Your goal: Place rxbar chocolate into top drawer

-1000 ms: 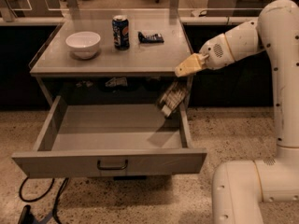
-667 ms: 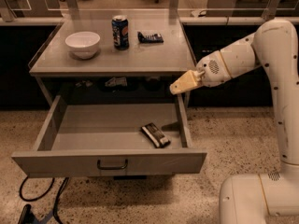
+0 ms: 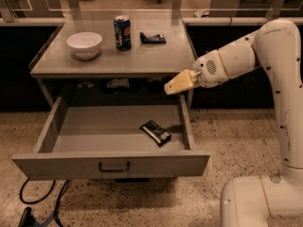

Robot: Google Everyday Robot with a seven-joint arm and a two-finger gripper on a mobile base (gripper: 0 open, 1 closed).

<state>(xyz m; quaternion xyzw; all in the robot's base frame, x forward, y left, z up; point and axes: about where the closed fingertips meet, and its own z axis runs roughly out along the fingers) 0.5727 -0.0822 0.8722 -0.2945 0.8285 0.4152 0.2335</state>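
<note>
The rxbar chocolate (image 3: 155, 132) is a small dark wrapped bar lying flat on the floor of the top drawer (image 3: 57, 165), toward its right side. The drawer is pulled fully out, and its black bar handle (image 3: 113, 167) sits at the centre of the grey front. My gripper (image 3: 171, 87) hangs above the drawer's right wall, just under the table edge. It is open, empty, and well clear of the bar.
On the grey table top (image 3: 142, 63) stand a white bowl (image 3: 84, 44), a blue soda can (image 3: 122, 32) and a dark snack packet (image 3: 152, 38). Black cables (image 3: 40, 200) lie on the floor at the front left. My white base (image 3: 260, 200) is at the lower right.
The bar hung from my gripper over the drawer's right side a second ago. It was let go and now lies in the drawer. My gripper has moved slightly sideways.
</note>
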